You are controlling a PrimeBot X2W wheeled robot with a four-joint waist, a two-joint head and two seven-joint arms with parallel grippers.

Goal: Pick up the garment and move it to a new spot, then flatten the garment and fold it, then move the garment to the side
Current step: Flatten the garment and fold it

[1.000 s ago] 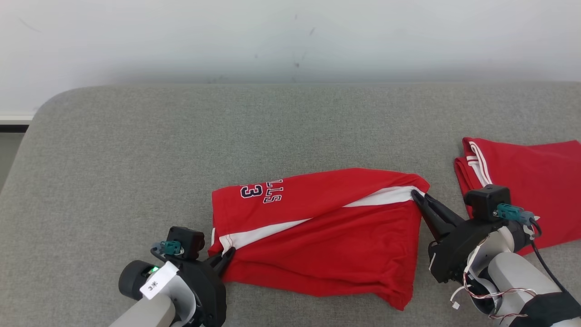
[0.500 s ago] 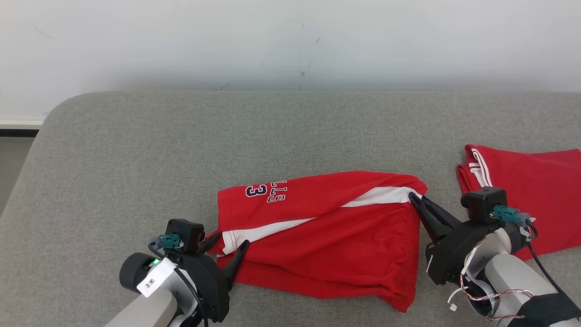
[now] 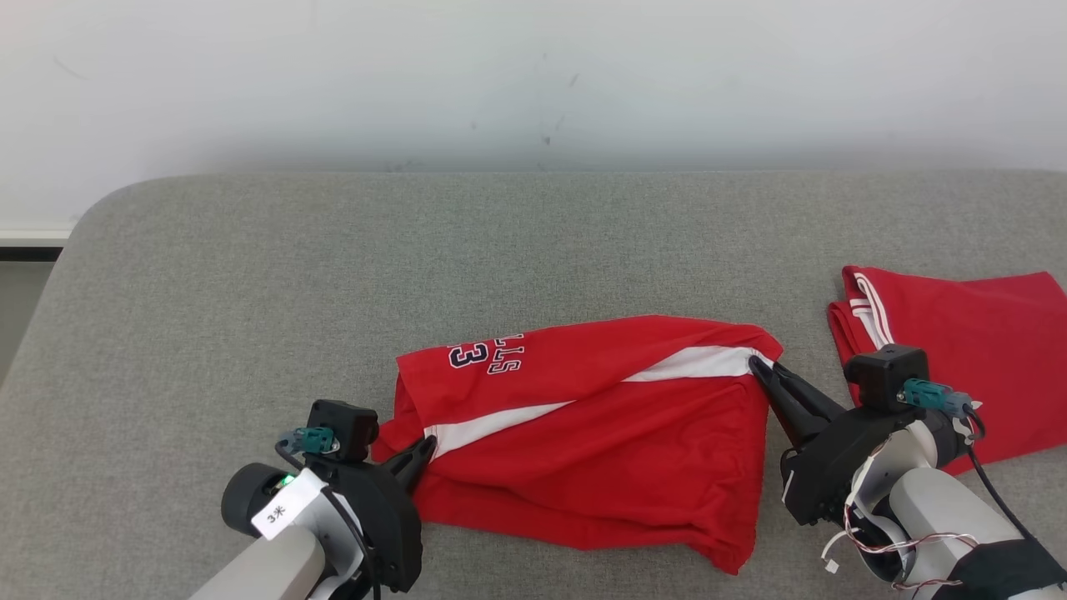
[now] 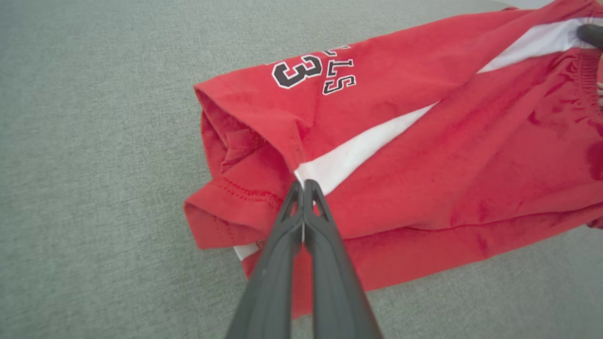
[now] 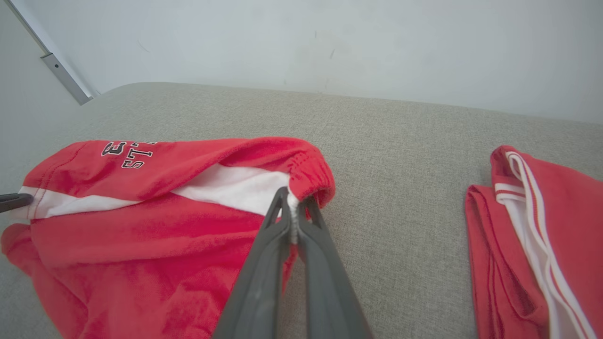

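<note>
**Shorts held at both ends, not yet flat**

The red shorts [image 3: 583, 433] lay across the front middle of the grey cushion [image 3: 250, 292], with the leg hem toward the robot's left and the elastic waistband toward its right. The left gripper [image 4: 304, 184] was pinched tight on the hem where the white stripe ends. The right gripper [image 5: 293, 194] was pinched tight on the waistband at the stripe's other end. The cloth between them was not flat: the upper layer lay slanted over the lower one, and the near edge bunched into a drooping corner. By the look of it, the work stood at the flattening stage, with the fold and the move aside both left to do. Another red garment [image 3: 959, 367] lay folded at the cushion's right, apart from the shorts.
</note>
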